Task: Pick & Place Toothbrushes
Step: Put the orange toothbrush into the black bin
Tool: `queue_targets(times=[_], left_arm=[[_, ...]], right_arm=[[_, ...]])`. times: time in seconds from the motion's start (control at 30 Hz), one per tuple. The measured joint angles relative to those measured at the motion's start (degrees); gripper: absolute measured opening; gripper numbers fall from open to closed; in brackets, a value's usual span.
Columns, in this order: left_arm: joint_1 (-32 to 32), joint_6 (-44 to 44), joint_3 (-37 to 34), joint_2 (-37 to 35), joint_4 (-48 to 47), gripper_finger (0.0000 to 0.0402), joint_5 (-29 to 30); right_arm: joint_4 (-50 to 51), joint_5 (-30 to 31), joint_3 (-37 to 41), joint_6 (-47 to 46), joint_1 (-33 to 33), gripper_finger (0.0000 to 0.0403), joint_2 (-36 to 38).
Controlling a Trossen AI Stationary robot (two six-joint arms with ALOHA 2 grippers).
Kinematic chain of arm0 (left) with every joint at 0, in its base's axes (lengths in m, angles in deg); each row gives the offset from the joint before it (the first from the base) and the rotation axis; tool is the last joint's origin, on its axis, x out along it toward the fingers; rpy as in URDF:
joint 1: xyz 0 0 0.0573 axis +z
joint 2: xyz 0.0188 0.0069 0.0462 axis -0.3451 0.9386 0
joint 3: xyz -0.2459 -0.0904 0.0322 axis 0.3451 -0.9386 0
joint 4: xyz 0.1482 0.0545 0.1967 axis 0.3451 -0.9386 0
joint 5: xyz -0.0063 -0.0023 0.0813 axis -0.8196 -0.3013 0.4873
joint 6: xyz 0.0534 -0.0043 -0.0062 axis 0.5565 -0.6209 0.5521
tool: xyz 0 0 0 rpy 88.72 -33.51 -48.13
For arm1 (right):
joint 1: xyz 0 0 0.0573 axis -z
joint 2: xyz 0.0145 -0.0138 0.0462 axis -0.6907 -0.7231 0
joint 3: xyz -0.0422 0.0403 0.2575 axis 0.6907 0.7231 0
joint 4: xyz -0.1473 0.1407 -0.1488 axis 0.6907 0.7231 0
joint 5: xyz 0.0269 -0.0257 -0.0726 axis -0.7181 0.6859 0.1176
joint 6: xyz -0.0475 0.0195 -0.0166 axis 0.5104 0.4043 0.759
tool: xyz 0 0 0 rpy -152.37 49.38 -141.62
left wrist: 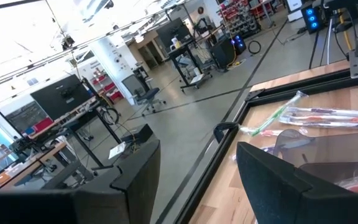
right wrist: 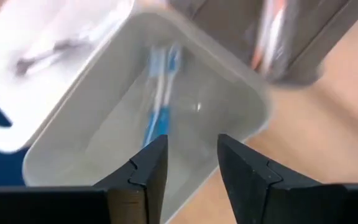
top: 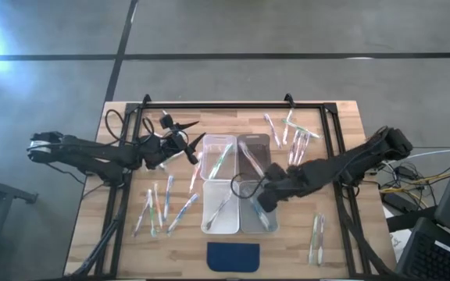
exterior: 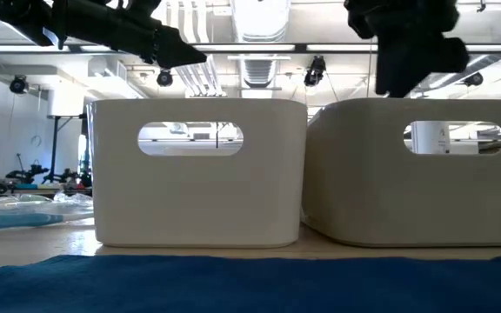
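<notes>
My right claw (right wrist: 191,163) hangs over the near right bin (right wrist: 104,124), fingers parted and holding nothing. Directly below and just ahead of it a blue toothbrush (right wrist: 157,112) lies on the bin's floor. My left claw (top: 184,146) waits well off to the left, beside the far left bin (top: 217,156), fingers spread wide and empty. More toothbrushes (top: 158,207) lie scattered on the desk (top: 116,117) on either side.

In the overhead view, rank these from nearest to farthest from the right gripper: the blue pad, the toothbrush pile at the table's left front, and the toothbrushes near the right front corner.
From the right gripper:
1. Right-front toothbrushes, toward the right edge.
2. Blue pad, front centre; close to the first.
3. Left-front toothbrush pile, across the bins, clearly farthest.
</notes>
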Motion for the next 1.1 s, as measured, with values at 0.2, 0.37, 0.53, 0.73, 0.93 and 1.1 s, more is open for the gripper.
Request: queue_targets(times=[0.2,0.37,0.53,0.73,0.93,1.1], left_arm=[[0.0,0.04,0.61,0.02,0.24,0.0216,0.0],[0.0,1.64,1.29,0.04,0.36,0.0216,0.01],[0.0,1.57,1.98,0.04,0.72,0.0216,0.02],[0.05,4.83,2.4,0.04,0.95,0.0216,0.04],[0.56,6.23,2.58,0.02,1.41,0.0216,0.04],[0.83,7.77,2.58,0.02,2.95,0.0216,0.07]], right_arm=[[2.84,3.99,0.0,6.71,4.25,0.0109,5.38],[5.22,6.23,0.31,10.68,9.51,0.0093,9.27],[7.35,9.04,1.25,13.57,18.51,0.0076,11.52],[7.09,9.2,2.11,20.4,29.73,0.0066,11.75],[5.41,9.14,3.28,24.34,38.73,0.0086,11.59],[0.15,7.12,6.79,27.15,45.06,0.0112,11.57]])
